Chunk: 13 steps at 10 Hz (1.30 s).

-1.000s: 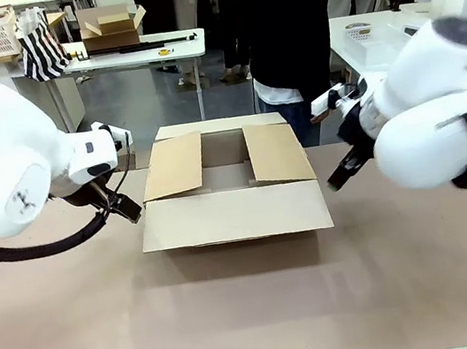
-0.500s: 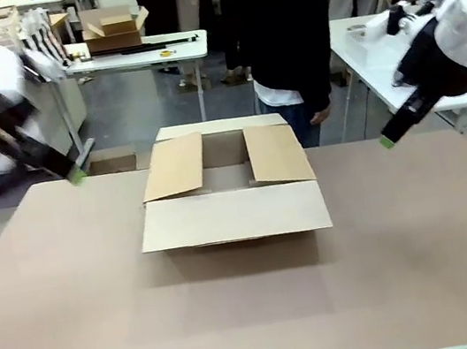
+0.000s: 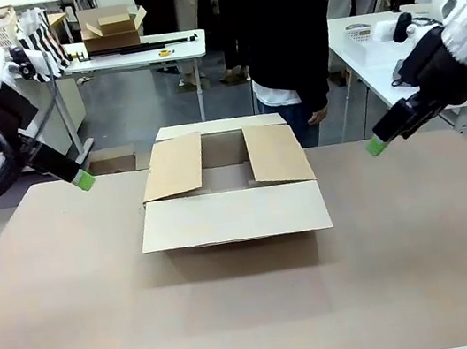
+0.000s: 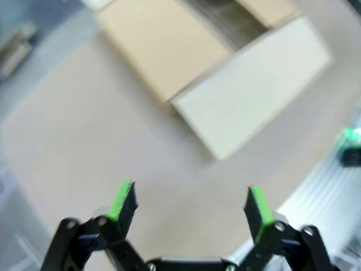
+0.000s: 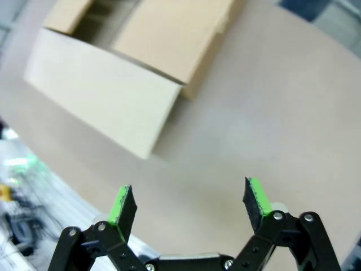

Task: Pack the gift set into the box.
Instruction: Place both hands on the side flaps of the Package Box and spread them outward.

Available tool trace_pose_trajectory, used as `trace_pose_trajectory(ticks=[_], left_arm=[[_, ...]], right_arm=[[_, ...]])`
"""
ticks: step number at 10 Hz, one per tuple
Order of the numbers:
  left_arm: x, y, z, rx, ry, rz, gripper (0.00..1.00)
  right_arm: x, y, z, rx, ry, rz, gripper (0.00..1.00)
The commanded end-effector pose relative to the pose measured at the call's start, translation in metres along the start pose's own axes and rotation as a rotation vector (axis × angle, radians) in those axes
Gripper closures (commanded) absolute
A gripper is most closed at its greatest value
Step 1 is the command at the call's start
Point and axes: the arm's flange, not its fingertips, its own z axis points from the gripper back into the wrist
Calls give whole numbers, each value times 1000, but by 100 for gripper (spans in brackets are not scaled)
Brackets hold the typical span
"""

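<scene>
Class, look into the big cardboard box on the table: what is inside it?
Between the side flaps of the box, a strip of bare brown cardboard floor shows. Whatever lies beneath the side flaps is covered, so it cannot be told.

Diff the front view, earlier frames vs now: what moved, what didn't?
Both arms swung outward from beside the box, each to its own side. Lately the left tool shifted slightly right in the picture, the right tool slightly left. Nothing was grasped or released. The box and its flaps look unchanged; the person's hand still hangs behind it.
</scene>
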Motion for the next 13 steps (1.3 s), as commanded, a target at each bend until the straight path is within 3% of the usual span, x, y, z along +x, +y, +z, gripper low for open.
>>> trace_pose_trajectory(ticks=[1,2,3,4,5,6,7,8,11,12,13], left_arm=[[-1,25,7,-387,123,136,0],[-1,32,9,-512,216,306,0],[-1,40,12,-652,199,410,0],[-10,52,14,-772,118,475,0],[-17,64,16,-890,-29,526,0],[-23,72,17,-933,-149,587,0],[-26,77,16,-860,-204,649,0],[-23,63,22,-876,-13,458,0],[-23,63,22,-876,-13,458,0],[-24,66,19,-890,-31,518,0],[-14,54,30,-762,25,517,0]], right_arm=[[-5,-18,24,460,-82,-333,0],[-12,-36,36,578,-119,-461,0],[-21,-66,46,748,-241,-561,0],[-28,-86,48,857,-301,-615,0],[-30,-97,45,901,-350,-668,0],[-27,-101,37,933,-360,-673,0],[-22,-99,28,882,-369,-669,0],[-35,-102,59,810,-261,-583,0],[-35,-102,59,810,-261,-583,0],[-35,-102,59,810,-261,-583,0],[-35,-102,59,810,-261,-583,0]])
